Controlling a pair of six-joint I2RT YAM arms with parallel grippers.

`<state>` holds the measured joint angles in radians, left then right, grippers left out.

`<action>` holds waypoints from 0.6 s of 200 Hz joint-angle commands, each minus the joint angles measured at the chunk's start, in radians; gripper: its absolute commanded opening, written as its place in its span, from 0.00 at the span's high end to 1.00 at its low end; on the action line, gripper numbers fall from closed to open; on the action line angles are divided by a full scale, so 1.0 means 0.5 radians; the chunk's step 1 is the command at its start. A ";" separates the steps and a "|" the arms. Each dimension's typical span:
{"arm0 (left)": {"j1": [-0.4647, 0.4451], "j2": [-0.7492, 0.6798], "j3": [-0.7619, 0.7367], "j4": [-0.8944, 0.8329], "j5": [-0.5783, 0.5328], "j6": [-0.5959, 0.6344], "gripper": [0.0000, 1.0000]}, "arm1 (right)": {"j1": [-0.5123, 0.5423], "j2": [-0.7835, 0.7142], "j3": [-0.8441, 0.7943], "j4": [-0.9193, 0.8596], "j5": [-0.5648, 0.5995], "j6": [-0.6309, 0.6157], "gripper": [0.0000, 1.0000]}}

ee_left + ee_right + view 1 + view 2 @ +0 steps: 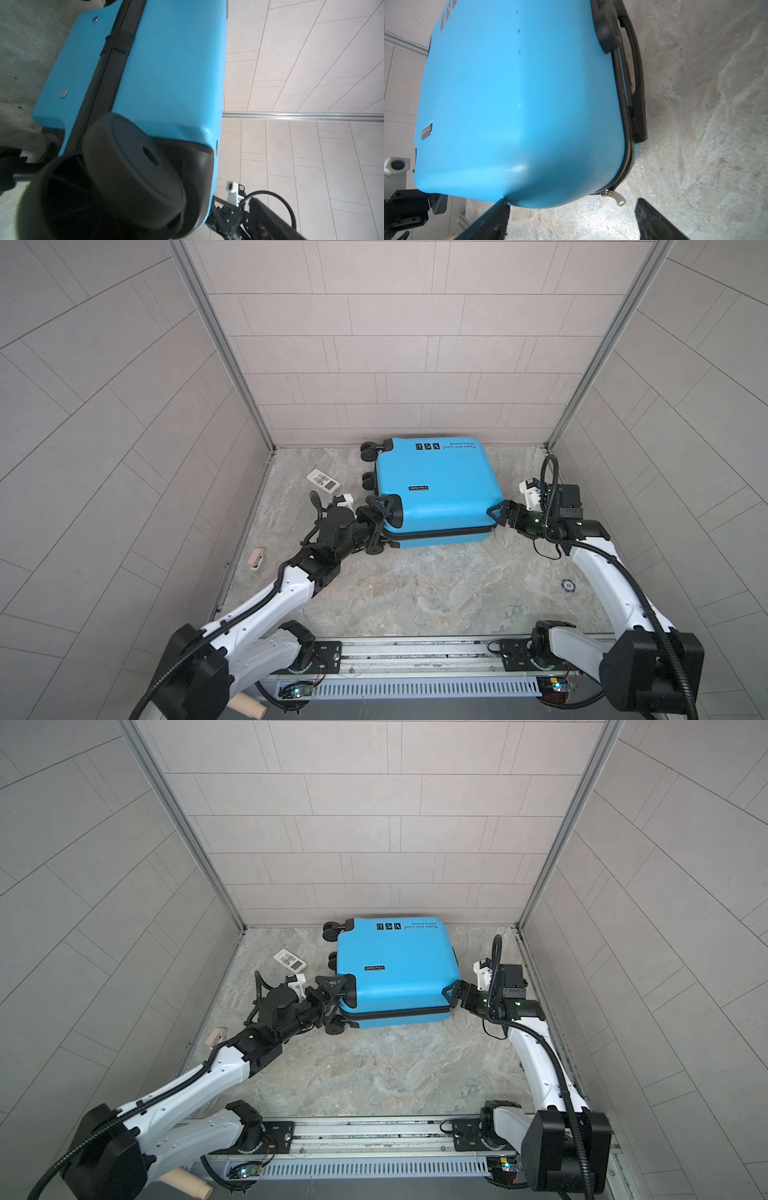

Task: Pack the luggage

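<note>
While both arms reach in from six o'clock over the marbled table (pixel 415 597), you have a gripper at each near corner of the luggage (pixel 436 485). A blue chip (pixel 568 584) lies alone at four o'clock. Your left gripper (pixel 381 526) stands wide open about the black wheel (pixel 135 166) at the case's seven o'clock corner; whether a finger presses on it cannot be told. Your right gripper (pixel 498 517) is spread wide at the five o'clock corner, holding nothing. The blue suitcase lies flat and shut at twelve o'clock, its far edge close to the back wall (pixel 395 364). A white remote (pixel 323 481) lies just off its ten o'clock corner, outside the case.

Packing looks near its end: the two shells meet and the black zipper band (pixel 440 533) runs closed along the near side. What is inside cannot be seen, nor whether the remote belongs there.

Only the right wrist view shows the brass zipper pull (pixel 614 196) parked at the corner, one fingertip (pixel 500 212) touching the shell, the other clear, and the black handle (pixel 638 83) beyond. Only the left wrist view shows the wheel close up. The remote and the legible lettering (pixel 459 446) appear in both top views alone, the chip clearly only in the top left one.
</note>
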<state>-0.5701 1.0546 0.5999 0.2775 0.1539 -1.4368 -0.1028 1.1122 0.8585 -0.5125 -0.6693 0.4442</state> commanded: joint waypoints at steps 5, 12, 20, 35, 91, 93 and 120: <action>0.002 0.042 0.053 0.207 -0.176 -0.039 0.00 | 0.006 -0.008 -0.057 -0.084 0.111 -0.029 0.04; 0.010 0.060 0.060 0.213 -0.189 -0.035 0.00 | 0.006 -0.011 -0.063 -0.085 0.110 -0.028 0.04; 0.015 0.083 0.067 0.220 -0.196 -0.025 0.00 | 0.006 -0.016 -0.069 -0.084 0.111 -0.029 0.04; 0.019 0.116 0.082 0.227 -0.208 -0.016 0.00 | 0.004 -0.032 -0.084 -0.087 0.115 -0.030 0.04; 0.030 0.189 0.056 0.276 -0.272 0.005 0.22 | 0.005 -0.036 -0.126 -0.104 0.149 -0.105 0.12; 0.030 0.191 0.054 0.279 -0.275 0.005 0.23 | 0.006 -0.037 -0.131 -0.102 0.154 -0.106 0.12; 0.036 0.178 0.031 0.280 -0.307 0.010 0.35 | 0.006 -0.044 -0.205 -0.061 0.191 -0.127 0.15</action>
<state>-0.5598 1.1522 0.6041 0.3695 0.0334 -1.4399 -0.1009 1.1072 0.7876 -0.5453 -0.6041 0.4091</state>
